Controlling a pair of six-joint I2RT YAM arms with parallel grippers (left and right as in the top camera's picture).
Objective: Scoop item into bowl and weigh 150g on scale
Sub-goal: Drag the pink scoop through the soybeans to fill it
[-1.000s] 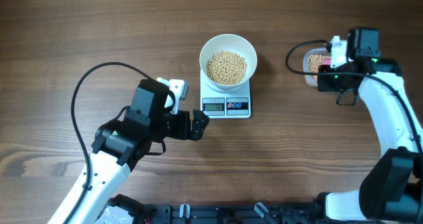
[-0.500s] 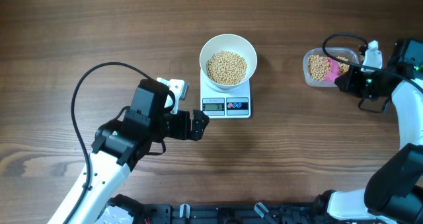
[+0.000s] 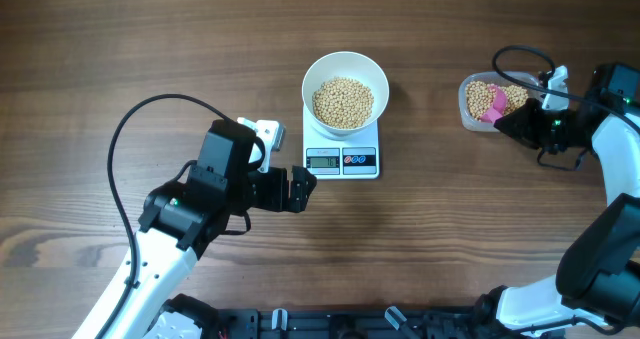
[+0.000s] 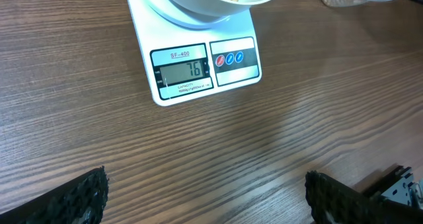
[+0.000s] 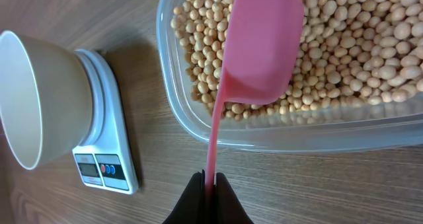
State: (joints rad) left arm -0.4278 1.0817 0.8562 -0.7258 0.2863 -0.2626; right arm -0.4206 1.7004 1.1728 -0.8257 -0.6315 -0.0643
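The left gripper (image 3: 301,190) hangs just in front of the scale (image 3: 342,161), jaws spread wide and empty. On the scale sits the white bowl (image 3: 345,56), holding tan beans (image 3: 343,101). Well right of the scale, the right gripper (image 5: 210,186) pinches the thin handle of a pink scoop (image 5: 261,45), its cup over more beans in a clear tub (image 5: 297,137). The left wrist view cuts off the bowl's top; what the cup holds cannot be told
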